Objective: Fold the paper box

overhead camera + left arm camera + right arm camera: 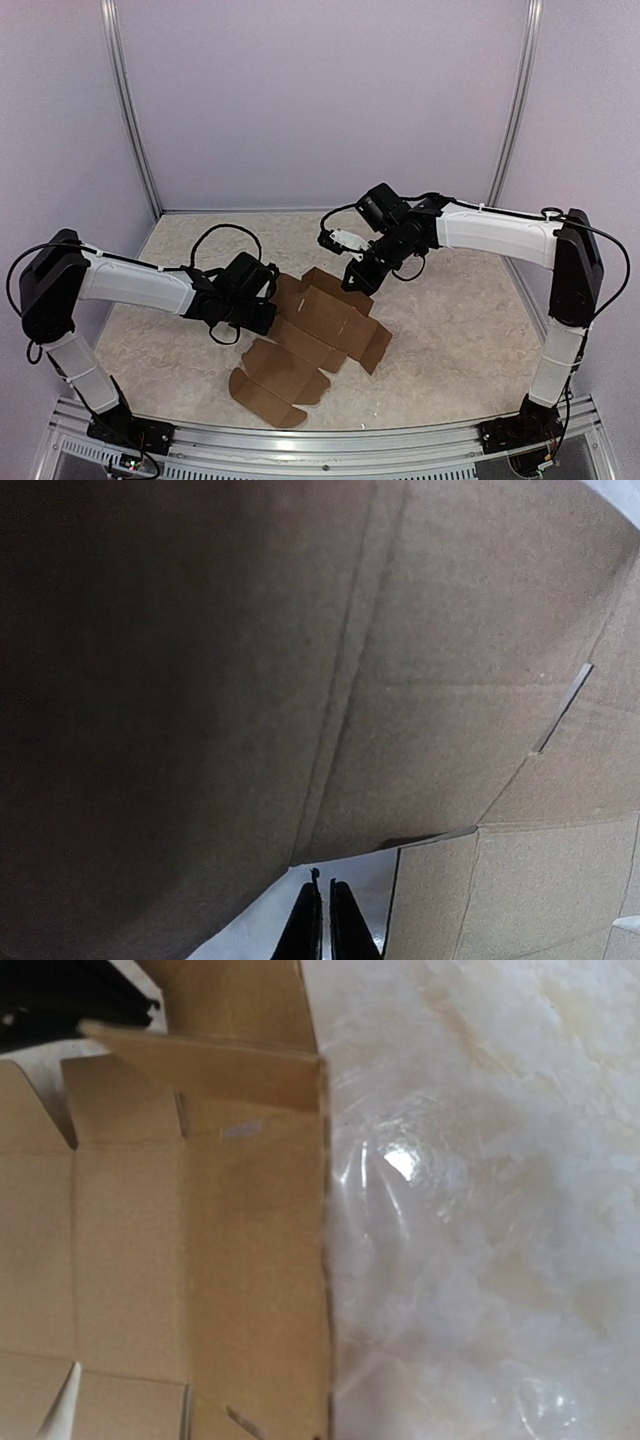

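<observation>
Top external: shows paper box (315, 330) mostly flat on surface (450, 310), folding barely begun. Shows left gripper (323, 890) pressed together; cannot tell for right gripper (357, 278).

From above, the right tool (358, 276) is a dark mass over the far flap of the paper box (310, 335), its jaw gap unreadable. In the left wrist view the cardboard overruns every edge, blurred and dark leftward. The left tool (321, 920) is cut off there at the bottom edge.
</observation>
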Available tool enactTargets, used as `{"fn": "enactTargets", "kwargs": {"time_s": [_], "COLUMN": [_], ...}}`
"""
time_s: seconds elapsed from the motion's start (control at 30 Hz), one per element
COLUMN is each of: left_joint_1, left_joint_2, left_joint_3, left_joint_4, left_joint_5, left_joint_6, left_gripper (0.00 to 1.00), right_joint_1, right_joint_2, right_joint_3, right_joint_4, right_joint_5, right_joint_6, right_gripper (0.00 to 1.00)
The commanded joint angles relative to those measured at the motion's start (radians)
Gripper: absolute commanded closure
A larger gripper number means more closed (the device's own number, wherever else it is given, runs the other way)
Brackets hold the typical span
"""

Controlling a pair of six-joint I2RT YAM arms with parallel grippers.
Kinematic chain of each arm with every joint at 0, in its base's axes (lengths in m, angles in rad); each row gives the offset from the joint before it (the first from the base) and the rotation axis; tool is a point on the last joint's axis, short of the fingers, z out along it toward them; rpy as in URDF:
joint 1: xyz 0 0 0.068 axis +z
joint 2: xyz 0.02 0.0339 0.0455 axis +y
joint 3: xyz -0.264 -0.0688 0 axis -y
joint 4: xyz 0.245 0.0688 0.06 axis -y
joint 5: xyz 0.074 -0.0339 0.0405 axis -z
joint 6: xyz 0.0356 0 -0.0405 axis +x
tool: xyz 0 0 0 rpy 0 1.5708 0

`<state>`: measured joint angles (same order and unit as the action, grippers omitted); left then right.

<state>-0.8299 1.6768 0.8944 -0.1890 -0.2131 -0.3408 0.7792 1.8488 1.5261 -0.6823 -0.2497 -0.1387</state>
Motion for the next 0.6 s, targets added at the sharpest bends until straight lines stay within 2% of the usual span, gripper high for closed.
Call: {"fn": "enactTargets", "kwargs": {"time_s": [0.0, 0.37, 0.57], "left_joint_1": [-0.007, -0.03, -0.034], "left_joint_2": [0.034, 0.007, -0.03], "left_joint_3": [0.042, 0.029, -0.005], "left_joint_4": [-0.033, -0.021, 0.049], "left_joint_5": [0.037, 0.124, 0.22], "left_joint_6": [0.004, 0.006, -0.002], "left_gripper": [0.96, 0.98, 0.98], "right_joint_1": [-0.008, -0.009, -0.009], "right_joint_2": [0.014, 0.008, 0.001], "right_joint_3": [0.014, 0.004, -0.008], "right_joint_4": [0.007, 0.013, 0.027], "right_joint_5": [-0.011, 0.009, 0.008], "right_joint_6": [0.008, 0.017, 0.027], "right_gripper": [1.0, 1.0, 1.0]}}
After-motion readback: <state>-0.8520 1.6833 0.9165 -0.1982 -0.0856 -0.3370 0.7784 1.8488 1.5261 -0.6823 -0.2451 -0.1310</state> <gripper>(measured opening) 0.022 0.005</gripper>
